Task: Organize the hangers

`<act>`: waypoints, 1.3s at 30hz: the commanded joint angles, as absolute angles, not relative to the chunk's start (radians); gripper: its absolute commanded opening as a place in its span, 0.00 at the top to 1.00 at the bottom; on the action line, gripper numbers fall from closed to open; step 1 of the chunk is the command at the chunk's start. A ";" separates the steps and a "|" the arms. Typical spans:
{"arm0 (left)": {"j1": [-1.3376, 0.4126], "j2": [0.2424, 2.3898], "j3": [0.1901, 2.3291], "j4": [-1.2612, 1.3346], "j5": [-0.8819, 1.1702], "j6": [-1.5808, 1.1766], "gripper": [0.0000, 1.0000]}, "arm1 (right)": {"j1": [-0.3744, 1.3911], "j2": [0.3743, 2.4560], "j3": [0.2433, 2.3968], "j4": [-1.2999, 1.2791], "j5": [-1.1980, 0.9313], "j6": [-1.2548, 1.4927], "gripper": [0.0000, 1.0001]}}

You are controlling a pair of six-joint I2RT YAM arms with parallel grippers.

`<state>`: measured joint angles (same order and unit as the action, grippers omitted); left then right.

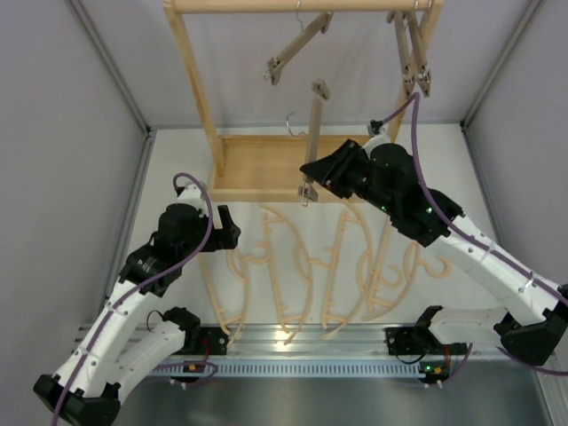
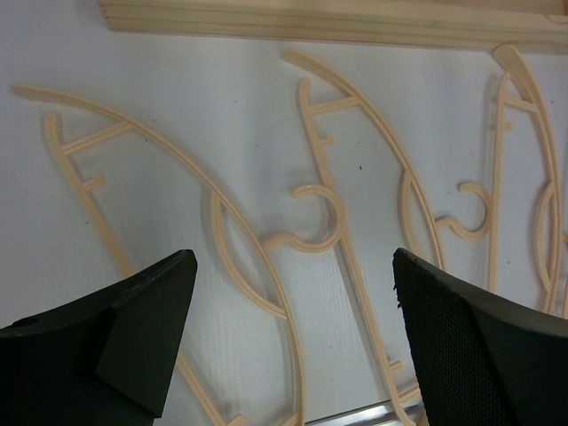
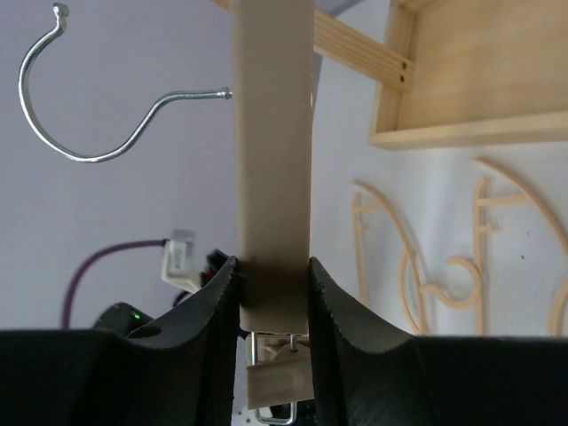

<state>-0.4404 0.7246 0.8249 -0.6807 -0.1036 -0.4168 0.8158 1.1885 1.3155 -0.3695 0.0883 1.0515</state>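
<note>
Left gripper (image 2: 293,266) hovers low over the white table (image 1: 173,160), fingers spread wide, nothing between them. Four pale curved hangers (image 2: 339,217) lie flat side by side on the table, just in front of the rack tray (image 1: 257,164). Right gripper (image 3: 275,275) is clamped tight on the lower part of one clamp bar (image 3: 273,133), held upright over the tray's front edge, with its metal hook (image 3: 80,155) jutting sideways. Three hanging bars are on the top rail (image 1: 302,6): one tilted near the middle (image 1: 297,49), two together at the right end (image 1: 413,53).
</note>
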 commanded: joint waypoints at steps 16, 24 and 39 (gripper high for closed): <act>-0.453 0.718 0.819 -0.637 -0.115 -0.419 0.04 | 0.528 1.477 1.758 -0.181 -0.112 1.232 1.00; -0.457 0.721 0.819 -0.637 -0.118 -0.419 0.04 | 0.446 1.539 1.865 -0.166 -0.167 1.272 1.00; -0.460 0.732 0.819 -0.637 -0.121 -0.419 0.04 | 0.382 1.667 2.026 -0.172 -0.247 1.344 1.00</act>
<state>-0.4534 0.7250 0.8234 -0.6804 -0.1062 -0.4168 0.3992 1.6459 1.9553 -0.2485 -0.2146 1.3151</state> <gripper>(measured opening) 0.957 0.292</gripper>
